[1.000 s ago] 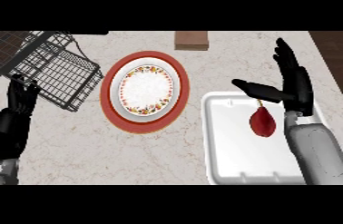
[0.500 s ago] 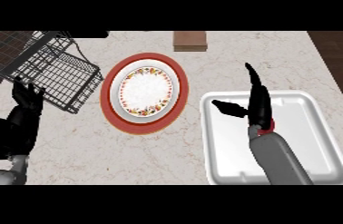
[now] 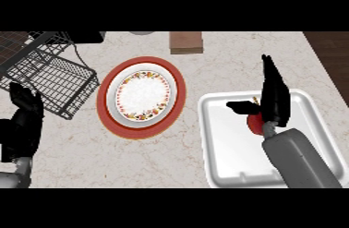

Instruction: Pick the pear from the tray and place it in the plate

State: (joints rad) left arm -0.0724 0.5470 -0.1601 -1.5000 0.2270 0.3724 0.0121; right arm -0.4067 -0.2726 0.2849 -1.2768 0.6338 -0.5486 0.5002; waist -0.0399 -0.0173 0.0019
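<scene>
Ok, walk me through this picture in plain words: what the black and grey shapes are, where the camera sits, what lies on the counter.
The camera sits at a humanoid robot's head, looking steeply down at a marble counter. The grey tubes are its forearms, the black shapes its hands. The right hand is over a white tray, fingers straight and thumb out, right above a red pear that it mostly hides; nothing shows it gripping yet. The left hand rests open at the left edge. In the middle lies a white flowered plate on a red underplate. A black wire rack sits at upper left, a brown block at the top.
</scene>
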